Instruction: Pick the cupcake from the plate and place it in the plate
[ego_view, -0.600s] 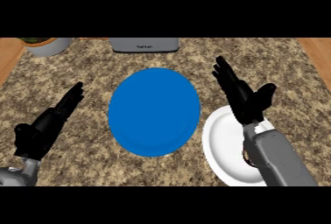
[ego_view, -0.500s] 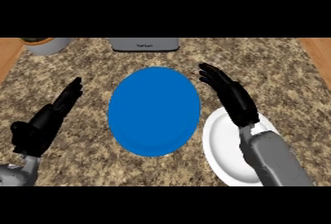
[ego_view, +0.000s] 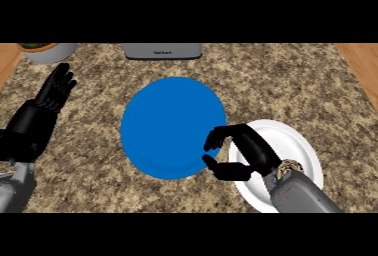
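Presently: blue plate (ego_view: 173, 127) centre, white plate (ego_view: 295, 145) right, a narrow gap between them. Right hand (ego_view: 240, 152) curled, empty, over their facing rims. Left hand (ego_view: 44, 107) resting open, far left.

Both hands are black all over, with a faint sheen on the raised edges. The left hand (ego_view: 46, 105) has a broad, blocky back that narrows into slim segmented fingers (ego_view: 60, 80), and below it a thick black wrist section. Under that wrist a grey forearm (ego_view: 13, 185) shows as a smooth, pale cylinder at the view's lower left. The right hand (ego_view: 247, 150) has rounded, chunky fingers (ego_view: 215, 140) and a stout thumb (ego_view: 225, 171). Its grey forearm (ego_view: 299, 192) is wider, smooth and slightly glossy, with the mottled brown cupcake partly hidden behind it where it meets the black wrist.
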